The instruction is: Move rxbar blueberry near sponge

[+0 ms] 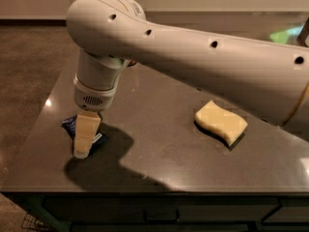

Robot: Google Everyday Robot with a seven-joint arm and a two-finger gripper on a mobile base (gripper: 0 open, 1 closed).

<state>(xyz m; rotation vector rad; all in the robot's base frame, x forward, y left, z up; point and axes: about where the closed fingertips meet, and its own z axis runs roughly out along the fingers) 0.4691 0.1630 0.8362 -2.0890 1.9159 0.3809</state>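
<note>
Dark-blue crinkly foil rxbar blueberry [70, 124] lies flat near the left edge of the smooth grey desk [159, 149] — under the cream blocky gripper [81, 151], opening impossible to tell. The pale-yellow wavy foam sponge [221, 122] sits well apart, toward the right edge.

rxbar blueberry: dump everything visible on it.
The rxbar blueberry is a small, flat, dark-blue wrapper that looks like foil. It lies on the dark table near the front-left corner, well left of the sponge. The cream tool sits over it, pointing down and hiding its middle, so only its two ends show on either side. Whether it is gripped cannot be told.
</note>
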